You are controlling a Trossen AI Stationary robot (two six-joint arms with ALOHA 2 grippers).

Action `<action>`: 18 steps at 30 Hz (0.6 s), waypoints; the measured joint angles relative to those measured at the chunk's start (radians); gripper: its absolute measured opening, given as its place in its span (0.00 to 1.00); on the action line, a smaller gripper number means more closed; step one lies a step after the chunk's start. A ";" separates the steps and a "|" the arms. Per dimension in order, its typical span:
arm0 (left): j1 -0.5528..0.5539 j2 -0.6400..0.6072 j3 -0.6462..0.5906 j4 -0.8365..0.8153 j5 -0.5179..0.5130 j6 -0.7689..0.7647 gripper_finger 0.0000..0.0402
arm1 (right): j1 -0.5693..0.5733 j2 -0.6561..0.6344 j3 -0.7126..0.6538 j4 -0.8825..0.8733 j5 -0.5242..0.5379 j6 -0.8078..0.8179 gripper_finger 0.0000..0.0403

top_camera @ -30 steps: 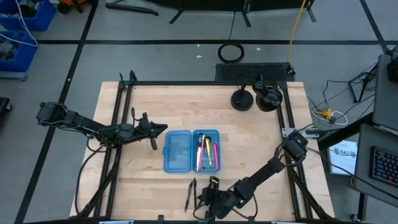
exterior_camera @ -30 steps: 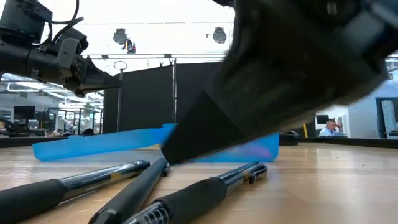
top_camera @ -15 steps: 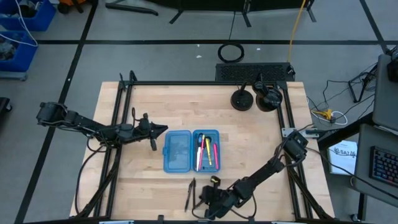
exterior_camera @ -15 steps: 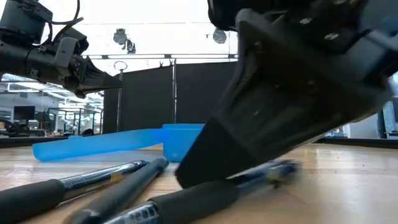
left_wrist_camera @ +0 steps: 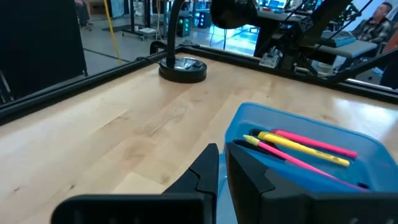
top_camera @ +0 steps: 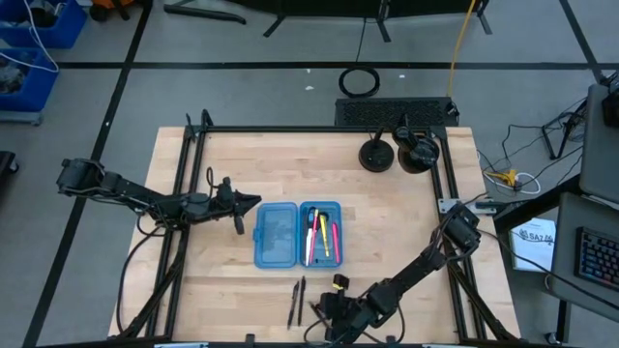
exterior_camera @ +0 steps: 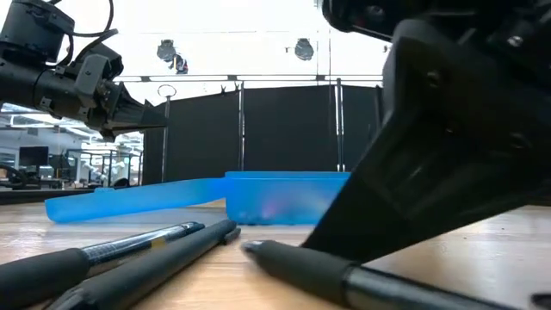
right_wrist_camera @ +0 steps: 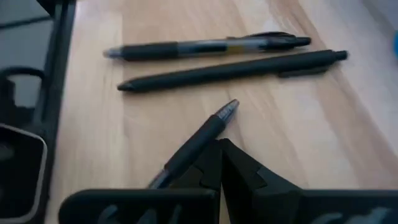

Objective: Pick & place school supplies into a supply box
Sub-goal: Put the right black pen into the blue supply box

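Note:
The supply box, a blue translucent case, lies open mid-table. Pink and yellow pens lie in its right half. Two black pens rest side by side on the wood near the front edge. A third black pen is by my right gripper, which is shut on nothing just right of those two. My left gripper hangs shut and holds nothing, left of the case. My right gripper has nothing between its two fingers, beside the third pen. The fingers slant down from the table's right, and the pen runs roughly along them. Its pointed end sticks out toward the other two pens. Whether it is clear of the wood I cannot tell.
Two black round stands sit at the far right of the table. A black metal frame runs along the left and right sides. Bare wood lies between the case and the loose pens.
My right gripper has tipped and shifted a little toward the table's right, staying shut and empty beside the third pen. That pen has swung about, away from the other two, so its pointed end now faces them. The other two pens and the case have stayed put.

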 joint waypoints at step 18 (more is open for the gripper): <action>0.000 0.000 0.000 -0.014 0.005 -0.001 0.08 | -0.016 -0.145 0.000 -0.066 -0.117 0.011 0.00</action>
